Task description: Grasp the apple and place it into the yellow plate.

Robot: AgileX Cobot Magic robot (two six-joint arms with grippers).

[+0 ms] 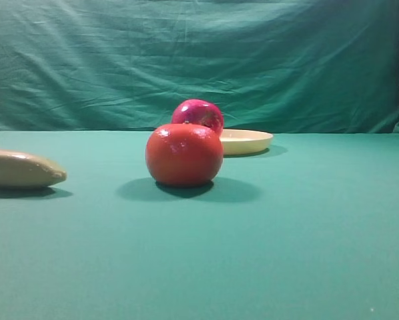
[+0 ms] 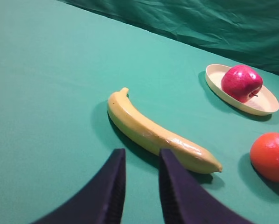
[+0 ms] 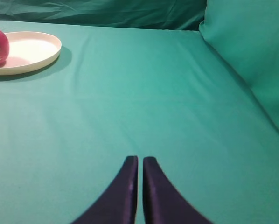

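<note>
Right hand (image 3: 140, 161) tapers pressed together, left hand (image 2: 142, 156) apart; glossy round apple (image 2: 241, 83) rests in shallow yellow plate (image 2: 265, 106).

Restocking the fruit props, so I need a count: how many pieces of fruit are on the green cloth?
3: the apple on the yellow plate, the orange-red round fruit nearer the camera, and the banana to the left. None seems hidden.

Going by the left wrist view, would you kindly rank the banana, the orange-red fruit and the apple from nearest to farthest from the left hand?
1. Banana: just ahead of the left hand, its tip by the right finger.
2. Orange-red fruit: off to the right, at the frame edge.
3. Apple: farthest, upper right, sitting in the yellow plate.
</note>
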